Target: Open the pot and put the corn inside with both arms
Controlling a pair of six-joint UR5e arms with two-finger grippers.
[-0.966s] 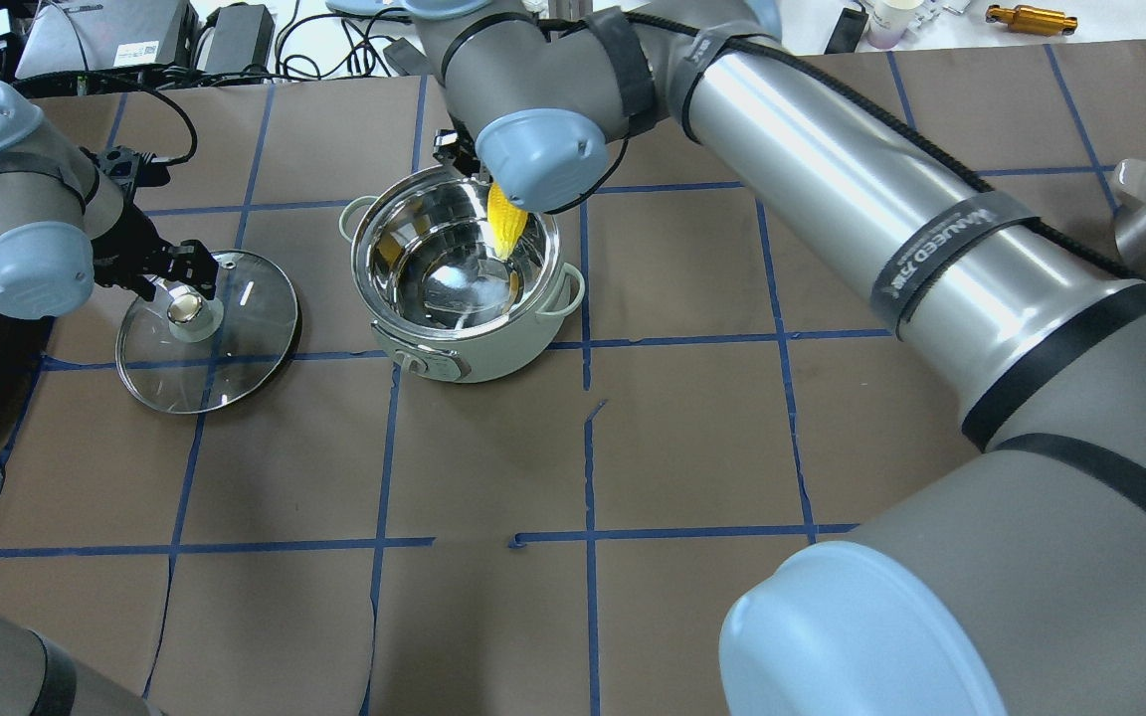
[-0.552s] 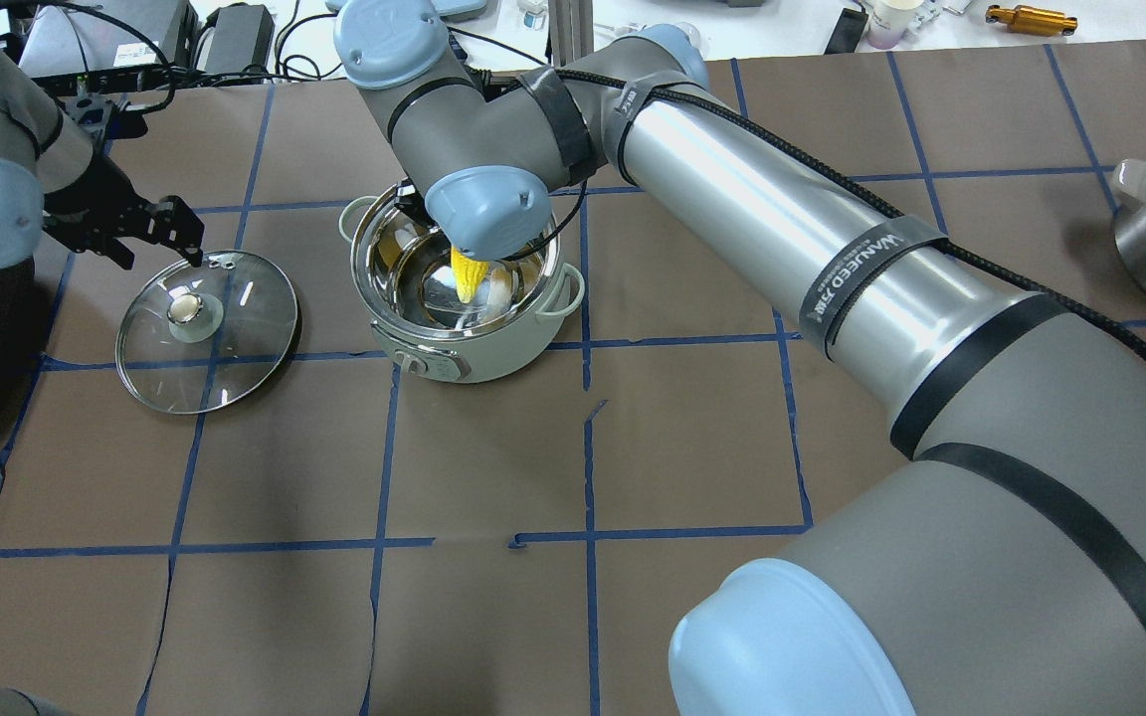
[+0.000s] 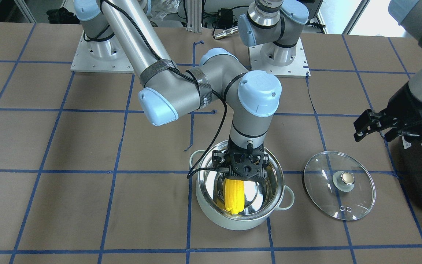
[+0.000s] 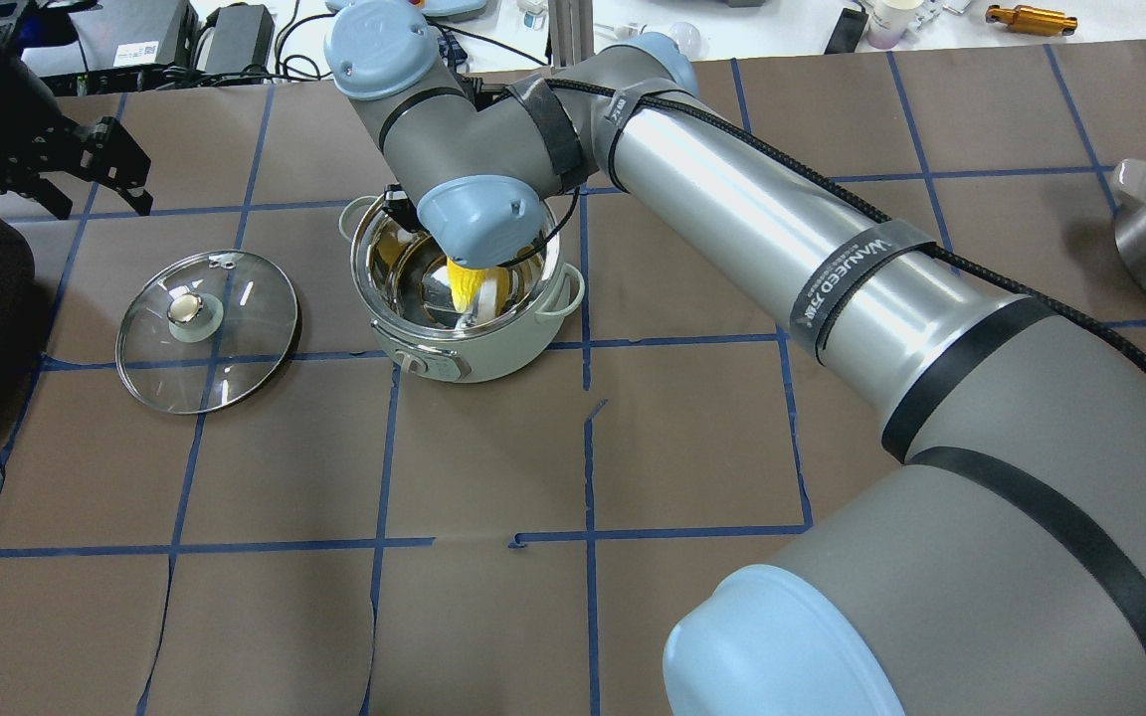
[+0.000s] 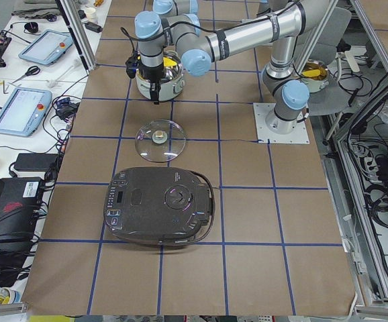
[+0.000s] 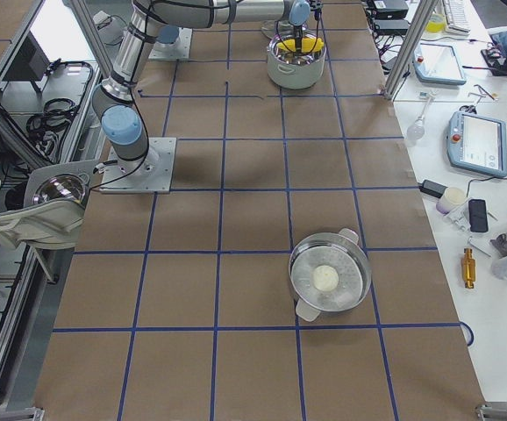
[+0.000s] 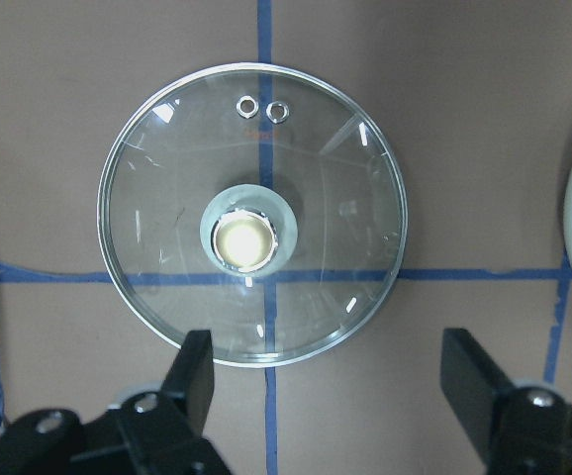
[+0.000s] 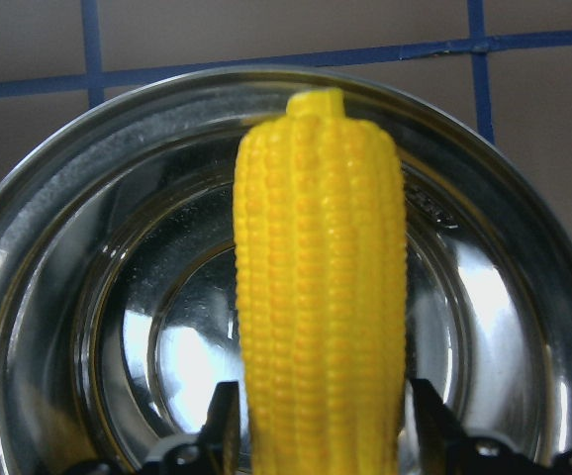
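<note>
The mint-green pot (image 3: 233, 223) stands open at mid-table, and also shows in the overhead view (image 4: 493, 360). My right gripper (image 3: 236, 179) is opening to let go of the yellow corn (image 3: 234, 196), which is tip down inside the pot's steel bowl. The corn also shows in the overhead view (image 4: 464, 286) and the right wrist view (image 8: 321, 277). I cannot tell whether its tip touches the bottom. The glass lid (image 3: 324, 190) lies flat on the table beside the pot, knob up. My left gripper (image 3: 376, 131) is open and empty, raised above and beyond the lid (image 7: 251, 213).
A large black appliance (image 5: 160, 204) sits at the table's left end, close to the left arm. A steel pan holding a white ball (image 6: 328, 279) stands far to the right. Blue tape lines cross the brown table cover.
My right gripper has lowered the corn from the pot's rim down into the bowl. My left gripper has risen and drawn back from the lid towards the far left.
</note>
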